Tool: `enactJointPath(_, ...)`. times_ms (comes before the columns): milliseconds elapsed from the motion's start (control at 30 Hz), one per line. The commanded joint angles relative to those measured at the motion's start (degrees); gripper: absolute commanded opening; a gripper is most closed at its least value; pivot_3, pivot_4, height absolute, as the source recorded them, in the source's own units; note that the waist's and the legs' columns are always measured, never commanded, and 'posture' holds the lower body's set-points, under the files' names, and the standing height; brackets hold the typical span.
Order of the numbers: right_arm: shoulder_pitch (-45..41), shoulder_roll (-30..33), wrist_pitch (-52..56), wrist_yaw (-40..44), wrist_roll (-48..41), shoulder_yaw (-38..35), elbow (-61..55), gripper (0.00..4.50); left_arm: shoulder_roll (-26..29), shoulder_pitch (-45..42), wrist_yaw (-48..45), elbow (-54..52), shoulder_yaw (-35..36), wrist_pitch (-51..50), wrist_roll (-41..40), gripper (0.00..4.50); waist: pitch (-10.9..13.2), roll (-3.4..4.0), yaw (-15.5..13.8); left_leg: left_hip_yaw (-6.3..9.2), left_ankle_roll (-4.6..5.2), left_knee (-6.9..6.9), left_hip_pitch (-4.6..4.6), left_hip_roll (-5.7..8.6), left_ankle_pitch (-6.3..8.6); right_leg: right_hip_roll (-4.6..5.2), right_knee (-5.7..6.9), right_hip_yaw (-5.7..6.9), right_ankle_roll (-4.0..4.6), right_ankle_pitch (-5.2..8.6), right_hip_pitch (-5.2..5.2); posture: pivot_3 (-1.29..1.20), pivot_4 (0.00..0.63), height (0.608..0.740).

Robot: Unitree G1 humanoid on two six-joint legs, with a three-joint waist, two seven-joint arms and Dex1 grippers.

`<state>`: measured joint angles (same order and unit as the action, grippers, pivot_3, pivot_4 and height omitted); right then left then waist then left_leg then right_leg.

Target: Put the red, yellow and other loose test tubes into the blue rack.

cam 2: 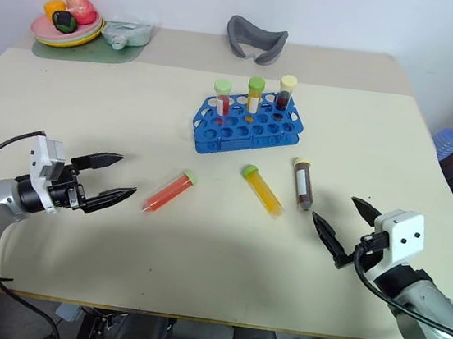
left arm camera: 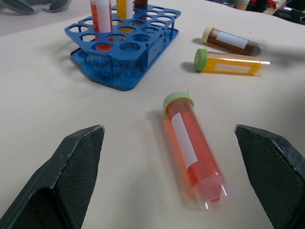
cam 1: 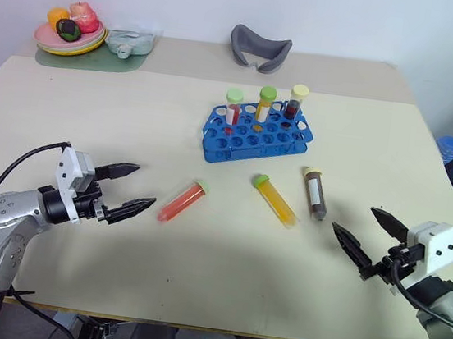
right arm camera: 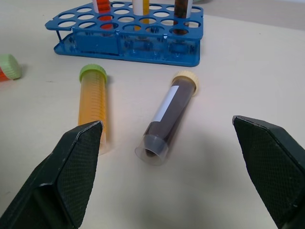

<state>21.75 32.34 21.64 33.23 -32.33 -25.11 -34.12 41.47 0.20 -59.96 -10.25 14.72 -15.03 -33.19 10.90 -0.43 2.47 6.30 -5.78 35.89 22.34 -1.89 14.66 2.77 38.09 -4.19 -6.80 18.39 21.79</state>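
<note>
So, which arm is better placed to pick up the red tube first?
The left. The open left gripper is nearest the red tube, which lies between its fingers in the left wrist view. The right gripper faces the brown tube.

Plate stack [cam 1: 70,41] with toy food, grey curved object [cam 1: 260,46] at table's [cam 1: 67,117] far edge.

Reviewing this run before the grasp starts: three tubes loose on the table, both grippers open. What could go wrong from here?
1. The red tube, yellow tube and brown tube lie flat; being round, they may roll if a finger nudges one.
2. The yellow and brown tubes lie close together, so the right gripper could bump one while taking the other.
3. The blue rack already holds three upright tubes along its far row; inserting nearby might knock them.
</note>
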Motion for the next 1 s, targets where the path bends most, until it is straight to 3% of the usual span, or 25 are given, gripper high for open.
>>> enactJointPath(33, 0.36, 0.11, -1.01, 0.39, -0.33, -1.51, -1.56, 4.47, 1.22, 0.13, -0.73, -1.91, 0.67, -0.32, -0.24, 4.48, 0.00, 0.00, 0.00, 0.00, 0.00, 0.00, 0.00, 0.00, 0.00, 0.00, 0.00, 0.00, 0.00, 0.00, 0.00, 0.00, 0.150, 0.740)
enactJointPath(600, 0.51, -0.09, -0.96, 0.14, -0.17, -0.75, -1.86, 4.47, 0.76, -0.33, -1.11, -3.02, 0.28, -1.88, -1.28, 4.48, 0.00, 0.00, 0.00, 0.00, 0.00, 0.00, 0.00, 0.00, 0.00, 0.00, 0.00, 0.00, 0.00, 0.00, 0.00, 0.00, 0.150, 0.740)
enactJointPath(1000, -1.05, 0.39, 1.71, -1.70, -0.22, 0.24, -3.01, 4.47, 1.88, -2.84, -7.78, -2.53, -0.70, -1.02, -1.91, 4.48, 0.00, 0.00, -0.03, -0.01, 0.00, 0.00, 0.00, 0.00, 0.00, 0.00, 0.00, 0.00, 0.00, 0.00, 0.00, 0.00, 0.150, 0.740)
